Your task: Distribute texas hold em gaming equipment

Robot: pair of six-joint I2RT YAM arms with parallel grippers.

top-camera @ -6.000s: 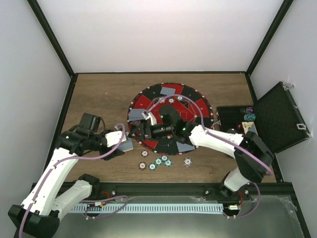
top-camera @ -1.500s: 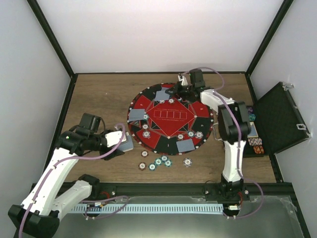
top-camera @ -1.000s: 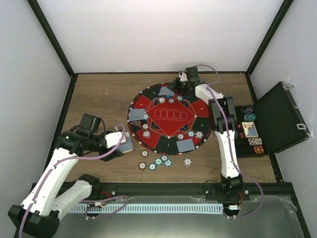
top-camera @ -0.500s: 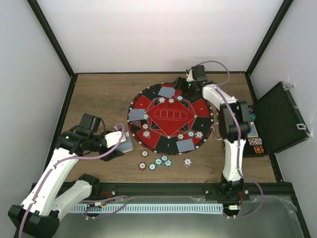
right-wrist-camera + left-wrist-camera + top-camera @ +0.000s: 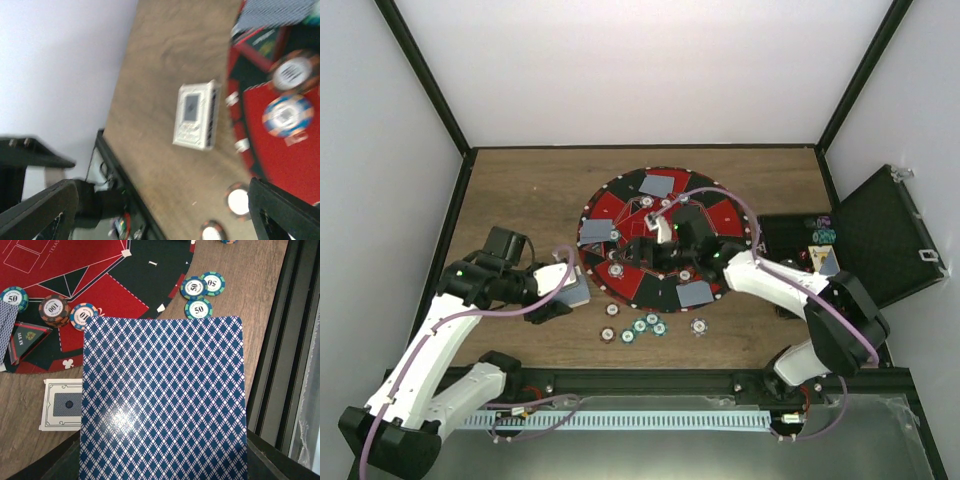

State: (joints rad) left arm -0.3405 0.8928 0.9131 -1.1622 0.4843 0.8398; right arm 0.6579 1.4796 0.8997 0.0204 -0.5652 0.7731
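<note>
Three grey-blue cards [image 5: 658, 185] face down around the mat [image 5: 720, 212]; a deck of cards held off its left edge. Striped chips [image 5: 640, 326] clustered just beyond near edge.

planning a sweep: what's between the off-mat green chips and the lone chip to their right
Just bare table from green chips to lone chip; top view shows it.

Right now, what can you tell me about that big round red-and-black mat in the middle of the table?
The mat is a large thin disc lying flat on the wooden table. It is patterned in red and black wedges, with fine white lines and small white tabs around its rim. It looks like felt or rubber, though I cannot be sure. Several face-down cards and striped chips rest on it, and the right arm reaches over its middle.
</note>
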